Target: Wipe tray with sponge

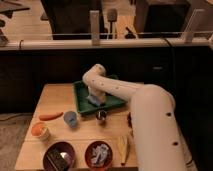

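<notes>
The dark green tray (81,96) lies at the back middle of the wooden table. My white arm reaches from the lower right over it and bends down into it. The gripper (95,98) points down inside the tray, mostly hidden behind the wrist. A bit of pale blue, the sponge (93,102), shows right under the gripper on the tray floor. Whether the gripper grasps the sponge or only presses on it cannot be made out.
In front of the tray stand a small blue cup (70,118) and a small dark metal cup (101,116). An orange carrot-like piece (50,116) and an orange-filled cup (40,130) sit at left. Two dark red bowls (59,157) (99,154) and a yellowish object (124,147) line the front edge.
</notes>
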### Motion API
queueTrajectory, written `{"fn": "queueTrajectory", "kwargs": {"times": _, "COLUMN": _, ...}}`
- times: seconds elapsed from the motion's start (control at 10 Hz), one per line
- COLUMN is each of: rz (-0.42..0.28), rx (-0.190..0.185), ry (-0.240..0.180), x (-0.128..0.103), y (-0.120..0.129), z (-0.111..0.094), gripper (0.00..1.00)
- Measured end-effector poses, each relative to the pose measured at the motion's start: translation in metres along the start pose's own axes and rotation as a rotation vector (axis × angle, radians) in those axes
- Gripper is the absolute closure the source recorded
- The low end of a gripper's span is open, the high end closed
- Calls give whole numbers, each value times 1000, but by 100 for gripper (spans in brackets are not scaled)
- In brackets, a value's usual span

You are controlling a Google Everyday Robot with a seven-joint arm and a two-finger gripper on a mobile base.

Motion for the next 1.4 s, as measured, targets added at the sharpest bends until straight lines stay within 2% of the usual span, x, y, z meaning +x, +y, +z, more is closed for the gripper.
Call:
{"fn": "queueTrajectory", "kwargs": {"times": 0.4, "rz": -12, "rx": 37, "ry": -6, "x": -7, "y": -27, "z": -8, "gripper": 32}}
{"fn": "queueTrajectory", "kwargs": {"times": 0.6, "rz": -52, "rx": 53, "ry": -8, "x": -28, "y": -47, "z": -12, "gripper": 32}}
{"fn": "queueTrajectory", "kwargs": {"times": 0.8, "rz": -86, "rx": 51, "ry": -11, "x": -44, "y": -48, "z": -11, "gripper": 32}}
{"fn": "queueTrajectory", "kwargs": {"times": 1.0, "rz": -97, "rx": 48, "ry": -20, "x": -58, "y": -36, "z": -12, "gripper": 33}}
{"fn": "queueTrajectory", "kwargs": {"times": 1.1, "rz": -79, "rx": 44, "ry": -16, "x": -59, "y": -31, "z": -13, "gripper": 39}}
{"fn": "queueTrajectory", "kwargs": {"times": 1.4, "rz": -25, "rx": 32, "ry": -6, "x": -42, "y": -16, "z": -13, "gripper": 69}}
